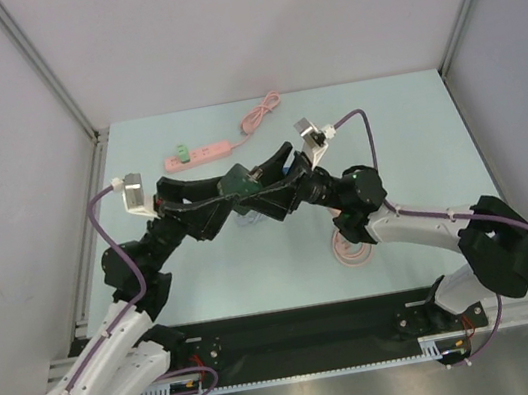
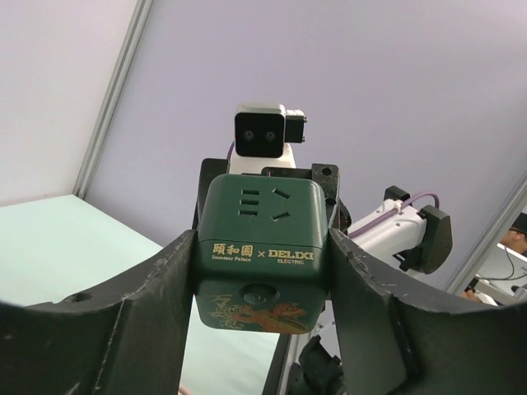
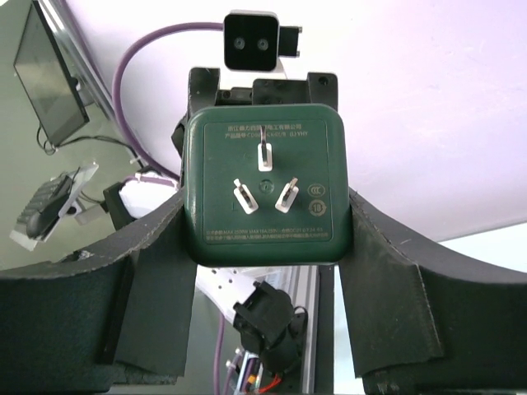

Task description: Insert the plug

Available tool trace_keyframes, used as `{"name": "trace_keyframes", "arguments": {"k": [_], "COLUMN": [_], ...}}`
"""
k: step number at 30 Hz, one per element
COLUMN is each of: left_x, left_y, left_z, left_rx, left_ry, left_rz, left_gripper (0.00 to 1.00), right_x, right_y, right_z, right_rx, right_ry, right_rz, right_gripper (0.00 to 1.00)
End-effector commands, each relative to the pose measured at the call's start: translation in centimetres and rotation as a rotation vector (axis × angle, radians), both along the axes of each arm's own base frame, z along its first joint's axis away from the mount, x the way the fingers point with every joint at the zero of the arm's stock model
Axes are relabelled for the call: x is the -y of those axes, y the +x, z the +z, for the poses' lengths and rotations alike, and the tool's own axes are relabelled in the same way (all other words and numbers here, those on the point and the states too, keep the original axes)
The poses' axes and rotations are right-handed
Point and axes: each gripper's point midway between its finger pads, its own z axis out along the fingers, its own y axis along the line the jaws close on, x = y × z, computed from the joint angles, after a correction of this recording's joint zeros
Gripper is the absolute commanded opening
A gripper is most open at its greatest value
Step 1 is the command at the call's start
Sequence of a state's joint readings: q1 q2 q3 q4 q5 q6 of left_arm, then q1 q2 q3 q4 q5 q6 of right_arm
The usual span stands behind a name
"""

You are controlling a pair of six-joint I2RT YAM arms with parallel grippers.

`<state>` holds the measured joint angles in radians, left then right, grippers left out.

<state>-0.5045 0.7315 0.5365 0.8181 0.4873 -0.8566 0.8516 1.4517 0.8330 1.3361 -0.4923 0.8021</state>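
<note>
The plug (image 1: 237,183) is a dark green cube held in the air over the middle of the table. In the left wrist view the plug (image 2: 262,247) shows its socket face and gold lettering, and my left gripper (image 2: 262,257) is shut on its two sides. The right wrist view shows the three-pronged face of the plug (image 3: 263,185), with my right gripper (image 3: 265,212) shut on its sides from the opposite direction. From above, the left gripper (image 1: 226,193) and right gripper (image 1: 253,181) meet at the cube. A pink power strip (image 1: 198,155) lies on the table behind them.
The strip's pink cord (image 1: 260,114) runs back to the right and ends in a loop. A pink round thing (image 1: 353,248) lies on the table under the right arm. White walls with metal posts (image 1: 91,135) enclose the table on three sides.
</note>
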Motion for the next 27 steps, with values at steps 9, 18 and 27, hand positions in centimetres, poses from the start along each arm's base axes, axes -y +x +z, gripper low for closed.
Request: {"name": "trace_keyframes", "arguments": {"k": [9, 18, 27], "left_x": [0.4, 0.8, 0.7], "left_y": [-1.2, -0.6, -0.3], "left_z": [1.4, -0.9, -0.9], "left_rx": [-0.017, -0.095, -0.096], "left_ry": [0.032, 0.161, 0.170], "left_rz": [-0.050, -0.030, -0.018], "left_gripper": [0.00, 0.00, 0.00], "right_x": [2.8, 3.4, 4.2], "right_y": [-0.2, -0.4, -1.1], "right_z": [4.2, 2.0, 2.1], "right_rx": [0.062, 0.070, 0.093], "right_ry": [0.199, 0.106, 0.084], "right_rz": [0.032, 0.089, 0.121], "right_gripper": [0.47, 0.69, 0.77]}}
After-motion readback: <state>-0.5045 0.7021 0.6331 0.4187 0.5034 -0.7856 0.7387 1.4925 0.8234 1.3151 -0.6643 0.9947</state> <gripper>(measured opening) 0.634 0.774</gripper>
